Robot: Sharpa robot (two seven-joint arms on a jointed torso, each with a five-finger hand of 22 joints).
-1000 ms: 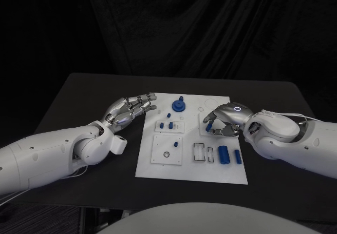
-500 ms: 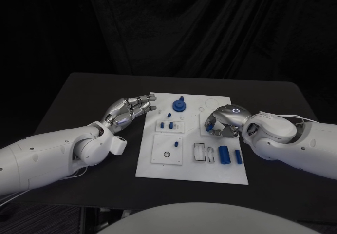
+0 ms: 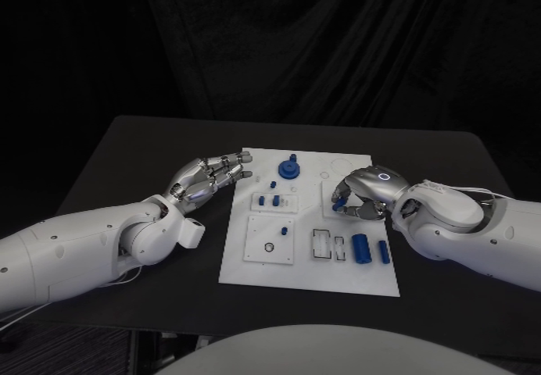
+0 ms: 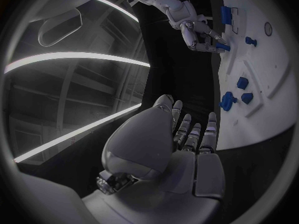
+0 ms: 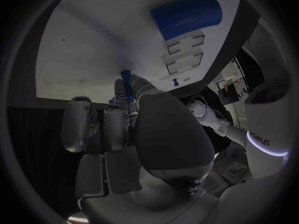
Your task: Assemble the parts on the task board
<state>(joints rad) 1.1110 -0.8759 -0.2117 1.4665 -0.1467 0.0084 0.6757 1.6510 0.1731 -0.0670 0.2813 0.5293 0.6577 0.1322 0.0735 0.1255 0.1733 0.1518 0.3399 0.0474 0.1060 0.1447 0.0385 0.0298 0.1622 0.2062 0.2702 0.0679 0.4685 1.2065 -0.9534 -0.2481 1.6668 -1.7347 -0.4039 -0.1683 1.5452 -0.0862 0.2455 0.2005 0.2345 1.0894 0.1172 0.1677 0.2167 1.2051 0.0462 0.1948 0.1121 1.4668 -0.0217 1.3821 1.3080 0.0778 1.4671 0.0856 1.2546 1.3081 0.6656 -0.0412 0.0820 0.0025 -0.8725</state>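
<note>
Matte black counter (image 3: 135, 156) with flat white board (image 3: 310, 269) in the middle. Right hand (image 3: 363, 194), shiny silver, over board's right side, pinching a thin blue peg (image 5: 126, 80) at fingertips. Left hand (image 3: 209, 178) hovering off board's left edge, fingers spread, holding nothing. Chunky ribbed blue cylinder (image 3: 360, 247) lying near board's right edge; knobbed blue piece (image 3: 288, 168) standing up top.

The right robot hand (image 3: 363, 191) covers most of the thin blue part (image 5: 126, 79) it pinches.

Dim scene, fisheye-warped wrist views
</note>
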